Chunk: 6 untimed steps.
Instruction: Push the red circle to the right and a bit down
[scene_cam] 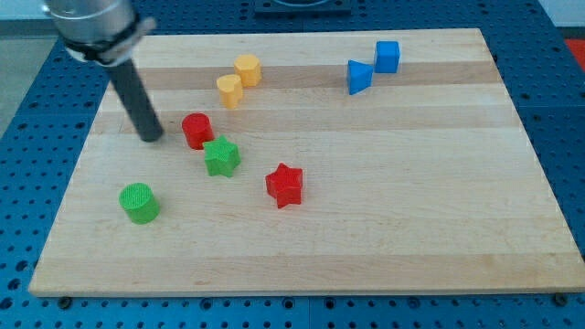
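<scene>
The red circle (196, 130) is a short red cylinder left of the board's middle. My tip (153, 139) rests on the board just to the view's left of it, with a small gap between them. A green star (221, 157) sits close to the red circle's lower right, nearly touching it. A red star (284, 185) lies further to the lower right.
Two yellow blocks (229, 90) (248, 69) stand above the red circle. A green cylinder (139, 202) is at the lower left. A blue triangle (358, 77) and a blue cube (388, 56) are at the upper right. The wooden board (411, 210) sits on a blue surface.
</scene>
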Tool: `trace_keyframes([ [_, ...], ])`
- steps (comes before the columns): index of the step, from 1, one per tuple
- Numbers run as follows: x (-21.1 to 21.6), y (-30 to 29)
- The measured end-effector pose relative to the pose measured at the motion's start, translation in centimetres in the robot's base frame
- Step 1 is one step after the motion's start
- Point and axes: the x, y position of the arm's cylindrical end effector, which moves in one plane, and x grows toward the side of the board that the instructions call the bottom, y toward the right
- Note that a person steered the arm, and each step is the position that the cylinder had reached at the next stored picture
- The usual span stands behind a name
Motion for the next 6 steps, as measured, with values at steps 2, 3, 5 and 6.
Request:
trace_keyframes([
  [2,0.1,6.6],
  [3,0.1,6.6],
  [5,-2.0,5.6],
  [6,-2.1,10.9],
])
